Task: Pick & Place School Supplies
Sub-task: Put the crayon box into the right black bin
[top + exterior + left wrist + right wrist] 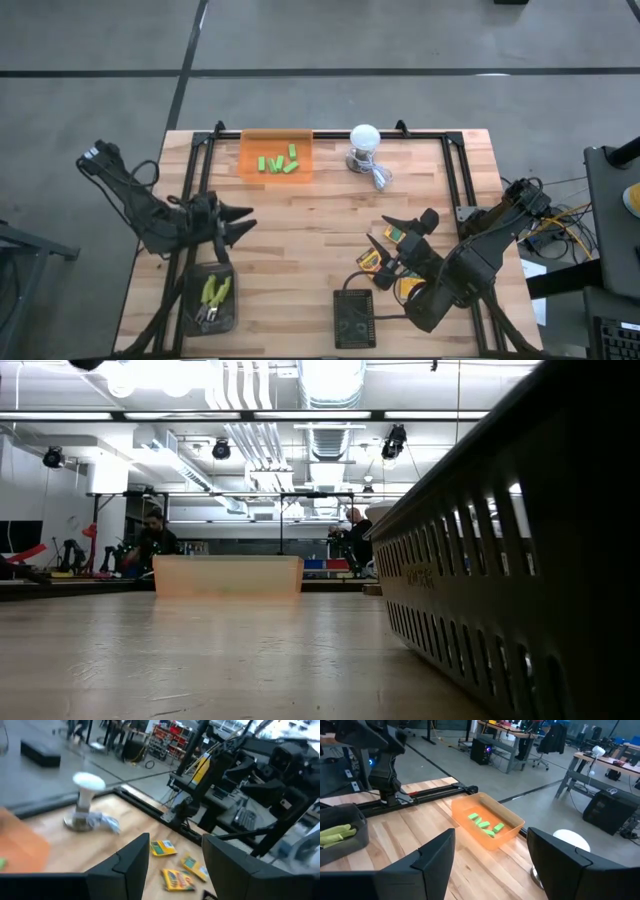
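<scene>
An orange translucent bin (276, 156) sits at the far edge of the wooden table (300, 230), and in it lie the five bright-green blocks (279, 162), loosely scattered on its floor; the right wrist view shows the same green pieces clustered toward one end of the bin. Near the left front of the table a dark grey tray (208, 302) holds the two plier-like tools (214, 294) with yellow-green handles, lying side by side. A second dark, slotted basket (354, 320) stands at the front centre edge — nothing can be made out inside it from above, and its wall fills the right side of the low view. The three yellow-and-green crayon boxes (385, 263) lie flat on bare wood right of centre, partly covered by the right arm from above; the left wrist view shows all three close together, their printing too blurred to read. The white bulb-like object (364, 140) with its cable stands just beside the orange bin. The left gripper (240, 222) hovers over open table just behind the grey tray, jaws partly open and holding nothing. The right gripper (383, 232) hangs above the crayon boxes, its fingers also parted and empty.
</scene>
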Robot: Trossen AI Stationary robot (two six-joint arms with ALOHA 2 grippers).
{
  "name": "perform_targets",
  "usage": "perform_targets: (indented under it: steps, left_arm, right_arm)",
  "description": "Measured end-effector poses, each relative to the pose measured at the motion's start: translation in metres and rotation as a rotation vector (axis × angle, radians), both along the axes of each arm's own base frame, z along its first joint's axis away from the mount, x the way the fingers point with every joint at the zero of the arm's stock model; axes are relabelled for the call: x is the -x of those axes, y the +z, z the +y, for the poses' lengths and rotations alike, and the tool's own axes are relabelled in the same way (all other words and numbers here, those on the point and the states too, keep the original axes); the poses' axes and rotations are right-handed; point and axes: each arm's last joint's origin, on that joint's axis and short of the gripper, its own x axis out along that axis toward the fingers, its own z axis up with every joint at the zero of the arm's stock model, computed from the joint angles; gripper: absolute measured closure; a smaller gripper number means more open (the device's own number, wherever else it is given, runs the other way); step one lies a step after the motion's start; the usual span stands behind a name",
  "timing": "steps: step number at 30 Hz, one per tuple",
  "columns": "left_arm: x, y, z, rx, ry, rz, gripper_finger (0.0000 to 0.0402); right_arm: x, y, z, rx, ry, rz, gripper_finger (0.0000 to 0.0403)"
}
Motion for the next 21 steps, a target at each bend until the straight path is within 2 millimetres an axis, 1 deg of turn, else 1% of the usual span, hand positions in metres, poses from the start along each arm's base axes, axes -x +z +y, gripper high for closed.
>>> perform_targets:
  steps: [4,7,10,16,21]
  left_arm:
    - [0.0,0.004,0.006,-0.086,-0.059,0.018,0.0214]
    - [0.001,0.008,0.013,-0.089,-0.095,0.009,0.0214]
    - [0.003,0.012,0.023,-0.093,-0.086,-0.007,0.0214]
    - [0.007,0.018,0.041,-0.157,-0.091,-0.022,0.0213]
    - [0.007,0.02,0.05,-0.194,-0.14,-0.03,0.0213]
  right_arm:
    - [0.0,-0.001,0.0,-0.027,0.008,0.014,0.0159]
    - [-0.001,-0.002,-0.001,-0.063,0.017,0.038,0.0163]
    - [-0.002,-0.002,-0.003,-0.106,0.016,0.058,0.0165]
    - [-0.004,-0.002,-0.017,-0.282,-0.051,0.045,0.0159]
    - [-0.003,0.0,-0.029,-0.489,-0.121,0.033,0.015]
